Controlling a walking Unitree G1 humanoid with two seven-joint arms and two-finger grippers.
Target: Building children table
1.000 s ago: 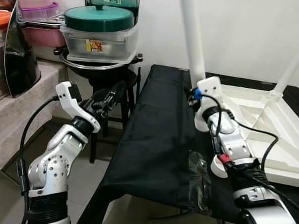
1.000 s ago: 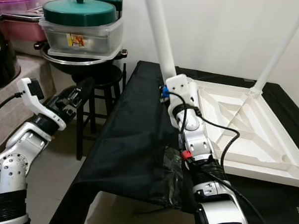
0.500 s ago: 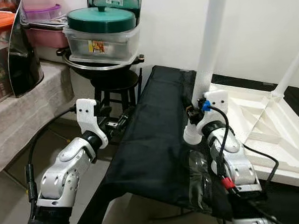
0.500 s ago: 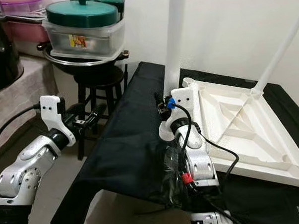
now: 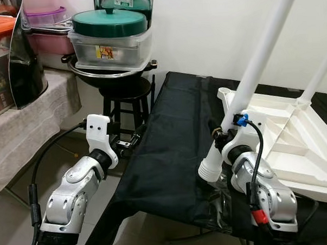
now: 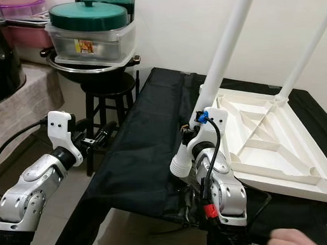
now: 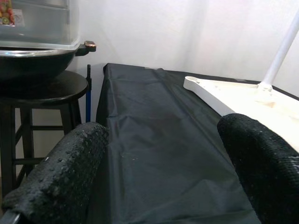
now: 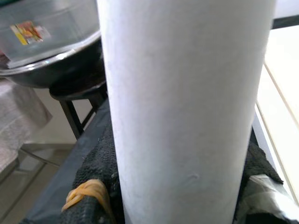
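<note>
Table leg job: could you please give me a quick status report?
Right gripper shut on white table leg, tilted, off the upturned tabletop. Left gripper open, idle beside the black cloth.

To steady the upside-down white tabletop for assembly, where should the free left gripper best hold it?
Probably at the tabletop's rounded far left corner, approached from the stool side with the open left gripper: that thin rim lies on the black cloth, open on the stool side.

Leg pulled away and tilted

My right gripper (image 6: 192,133) now holds the white leg (image 6: 225,52) slanted, lifted off the tabletop's (image 6: 273,145) corner.
</note>
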